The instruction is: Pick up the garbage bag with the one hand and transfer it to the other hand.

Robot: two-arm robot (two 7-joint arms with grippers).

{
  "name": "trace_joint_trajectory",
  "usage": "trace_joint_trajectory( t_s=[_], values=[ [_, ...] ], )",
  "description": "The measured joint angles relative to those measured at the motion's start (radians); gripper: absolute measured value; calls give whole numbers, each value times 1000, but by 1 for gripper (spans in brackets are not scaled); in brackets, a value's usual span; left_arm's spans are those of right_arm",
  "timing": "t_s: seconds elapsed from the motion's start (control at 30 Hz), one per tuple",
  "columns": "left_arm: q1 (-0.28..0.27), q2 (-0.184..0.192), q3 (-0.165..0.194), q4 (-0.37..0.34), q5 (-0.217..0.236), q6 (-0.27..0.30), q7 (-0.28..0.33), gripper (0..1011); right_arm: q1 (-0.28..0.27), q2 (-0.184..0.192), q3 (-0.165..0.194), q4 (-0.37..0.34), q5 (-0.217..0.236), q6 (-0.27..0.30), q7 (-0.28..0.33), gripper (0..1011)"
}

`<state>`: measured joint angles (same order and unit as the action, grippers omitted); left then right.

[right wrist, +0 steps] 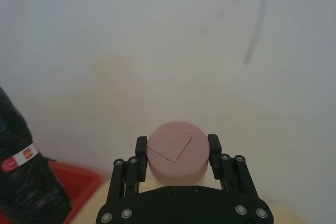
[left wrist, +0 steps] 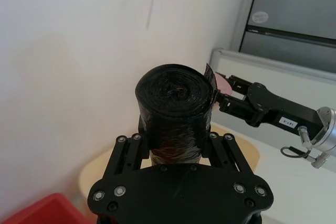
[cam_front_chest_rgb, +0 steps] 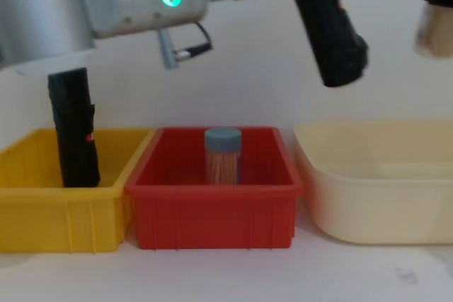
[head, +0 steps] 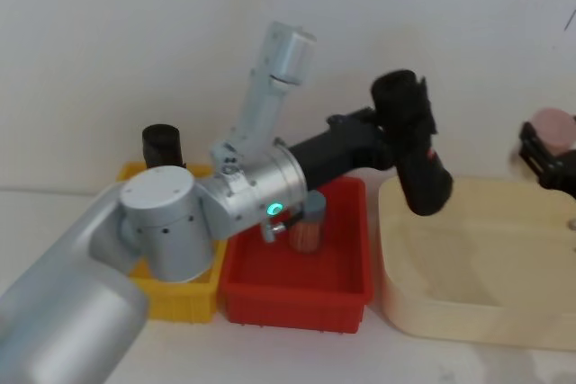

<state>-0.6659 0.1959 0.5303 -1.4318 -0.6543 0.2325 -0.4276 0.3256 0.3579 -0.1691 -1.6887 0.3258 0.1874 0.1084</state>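
The fingers [left wrist: 129, 149] of the left gripper [left wrist: 176, 139] are closed on the garbage bag [head: 418, 155], which is clamped near its upper end and held in the air, clear of the bench [cam_front_chest_rgb: 212, 277]. The roll's long axis is tilted. Its upper end is at the fingers, and its free lower end hangs down and to the right, above the left part of the cream basin [cam_front_chest_rgb: 375, 199].

The right gripper [right wrist: 177, 145] is seen further right, over the basin's right edge and well apart from the bag. Its fingers are closed on a pink-lidded jar [right wrist: 176, 156]. The handover is judged to turn on this. The free length of the roll points toward the right gripper, but that gripper is already occupied, so the jar would have to be released before the roll could be taken.

Another black roll [cam_front_chest_rgb: 73, 129] stands in the yellow bin [cam_front_chest_rgb: 64, 210] at the bench's left, and a blue-lidded jar [cam_front_chest_rgb: 223, 155] stands in the red bin.

A red and white band [right wrist: 20, 157] is seen on the roll nearest the right gripper, judged to be the held bag. Nothing on it can be read. A white sticker [left wrist: 287, 121] on the right gripper carries print too small to read. A bare square outline is marked on the pink lid
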Motion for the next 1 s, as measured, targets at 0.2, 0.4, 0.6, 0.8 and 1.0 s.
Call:
trace_joint_trajectory(
  t_s=[0.2, 0.4, 0.6, 0.8, 1.0],
  values=[
    [-29, -40, 34, 58, 3, -3, -9, 498, -43, 17, 45, -12, -8, 4, -30, 834],
    [-52, -70, 60, 104, 5, -6, -16, 498, -65, 26, 70, -19, -13, 7, -46, 993],
    [-63, -85, 73, 126, 6, -7, -19, 498, -83, 32, 89, -24, -17, 9, -58, 1004],
    [-71, -96, 82, 142, 7, -8, -21, 498, -91, 35, 95, -30, -18, 7, -55, 1005],
    [-75, -103, 88, 152, 8, -9, -23, 498, -103, 47, 100, -44, -6, -1, -19, 1004]
  ],
)
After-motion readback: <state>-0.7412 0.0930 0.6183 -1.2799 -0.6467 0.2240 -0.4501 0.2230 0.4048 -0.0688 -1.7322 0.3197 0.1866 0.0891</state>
